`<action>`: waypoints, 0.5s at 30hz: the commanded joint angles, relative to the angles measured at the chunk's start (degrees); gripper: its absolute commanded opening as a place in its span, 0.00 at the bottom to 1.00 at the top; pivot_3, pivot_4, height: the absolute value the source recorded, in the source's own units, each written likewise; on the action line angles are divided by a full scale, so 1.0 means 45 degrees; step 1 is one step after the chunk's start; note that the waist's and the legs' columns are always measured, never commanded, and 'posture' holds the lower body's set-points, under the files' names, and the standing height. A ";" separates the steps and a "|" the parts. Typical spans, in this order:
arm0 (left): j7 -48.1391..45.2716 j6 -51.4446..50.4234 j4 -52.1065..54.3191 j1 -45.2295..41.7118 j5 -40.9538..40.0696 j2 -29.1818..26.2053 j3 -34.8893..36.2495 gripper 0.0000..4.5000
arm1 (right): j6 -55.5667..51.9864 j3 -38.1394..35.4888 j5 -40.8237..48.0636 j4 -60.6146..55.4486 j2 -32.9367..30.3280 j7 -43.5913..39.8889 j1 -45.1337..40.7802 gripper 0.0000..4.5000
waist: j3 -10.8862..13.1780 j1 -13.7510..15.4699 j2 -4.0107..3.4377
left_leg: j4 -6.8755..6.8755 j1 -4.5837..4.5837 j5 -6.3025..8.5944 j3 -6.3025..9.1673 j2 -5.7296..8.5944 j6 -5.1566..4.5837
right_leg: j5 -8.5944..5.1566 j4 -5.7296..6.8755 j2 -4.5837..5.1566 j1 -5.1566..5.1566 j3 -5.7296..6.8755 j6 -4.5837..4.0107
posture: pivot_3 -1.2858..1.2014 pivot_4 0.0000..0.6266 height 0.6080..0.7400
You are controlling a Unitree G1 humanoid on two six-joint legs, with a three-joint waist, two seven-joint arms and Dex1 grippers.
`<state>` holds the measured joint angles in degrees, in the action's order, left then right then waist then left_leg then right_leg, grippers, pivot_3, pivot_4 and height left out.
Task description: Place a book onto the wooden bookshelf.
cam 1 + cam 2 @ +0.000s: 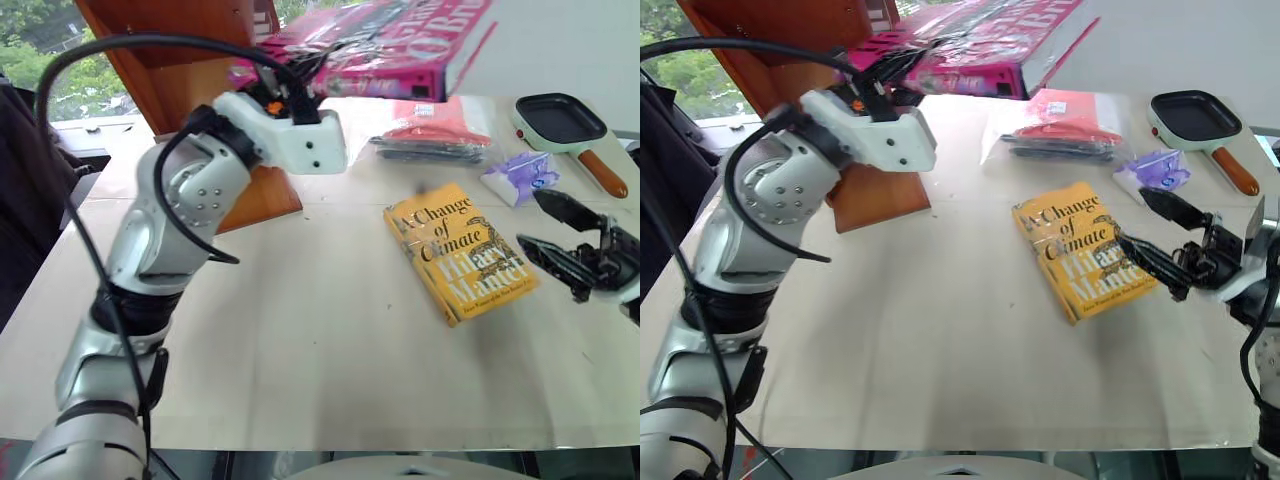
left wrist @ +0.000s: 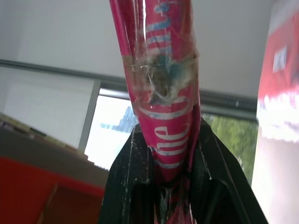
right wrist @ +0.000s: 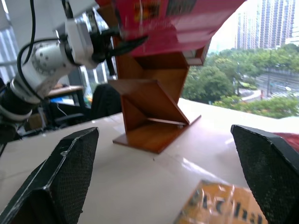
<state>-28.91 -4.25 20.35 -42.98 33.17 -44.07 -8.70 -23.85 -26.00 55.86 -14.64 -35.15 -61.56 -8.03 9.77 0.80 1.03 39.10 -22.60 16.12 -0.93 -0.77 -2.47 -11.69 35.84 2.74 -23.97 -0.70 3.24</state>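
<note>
bookshelf: the wooden bookshelf (image 1: 190, 70) sits at the far left corner of the tabletop (image 1: 320, 370), slanted panels and all.
my left gripper (image 1: 300, 75): clamped tight on the book (image 1: 400, 45), fingers squeezing it from both sides up in the air, right beside the shelf's upper part.
the book: pink, wrapped in shiny plastic, spine facing out in the left wrist view, well above the tabletop and touching nothing but my fingers.
middle: the yellow book (image 1: 462, 252) lies flat, a bit right of center.
far edge: a red-and-black packet in a clear bag (image 1: 430, 135), a small purple packet (image 1: 520, 178), a little pan (image 1: 565, 125) near the far right corner.
my right gripper (image 1: 560, 240): fingers spread wide, holding nothing, hovering just beside the yellow book by the right edge.
</note>
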 commanded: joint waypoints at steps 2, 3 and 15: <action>-0.1498 -0.1739 0.1536 0.0469 0.1182 -0.0812 0.1037 0.11 | -0.0328 0.0701 0.0254 0.1157 0.0073 -0.0515 -0.1540 1.00 | 0.0005 0.0014 -0.0002 | 0.0001 -0.0005 0.0000 -0.0003 0.0006 0.0000 | 0.0001 0.0002 0.0001 -0.0005 -0.0002 0.0001 | 0.52 0.24 0.93; -0.1719 -0.2059 0.1745 0.0636 0.1408 -0.0876 0.1123 0.11 | -0.0328 0.0870 0.0189 0.1351 0.0121 -0.0574 -0.1793 1.00 | 0.0005 0.0013 -0.0003 | 0.0002 -0.0010 0.0000 -0.0007 0.0010 0.0000 | 0.0001 0.0002 0.0001 -0.0004 0.0006 0.0001 | 0.52 0.24 0.93; -0.5686 -0.6060 0.2189 0.1857 0.3753 -0.1617 0.1289 0.11 | -0.0057 0.1765 -0.0554 0.2556 0.0639 -0.1203 -0.3272 1.00 | 0.0008 -0.0004 -0.0004 | 0.0005 -0.0030 0.0000 -0.0033 0.0008 -0.0001 | 0.0000 0.0018 -0.0004 -0.0028 0.0012 0.0005 | 0.52 0.24 0.93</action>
<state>-52.26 -28.44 28.26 -34.51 48.15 -50.50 -4.95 -24.80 -17.80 53.15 -2.32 -32.43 -66.25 -21.75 9.80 0.78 1.01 39.12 -22.74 16.12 -1.07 -0.74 -2.48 -11.69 35.92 2.72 -24.09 -0.63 3.26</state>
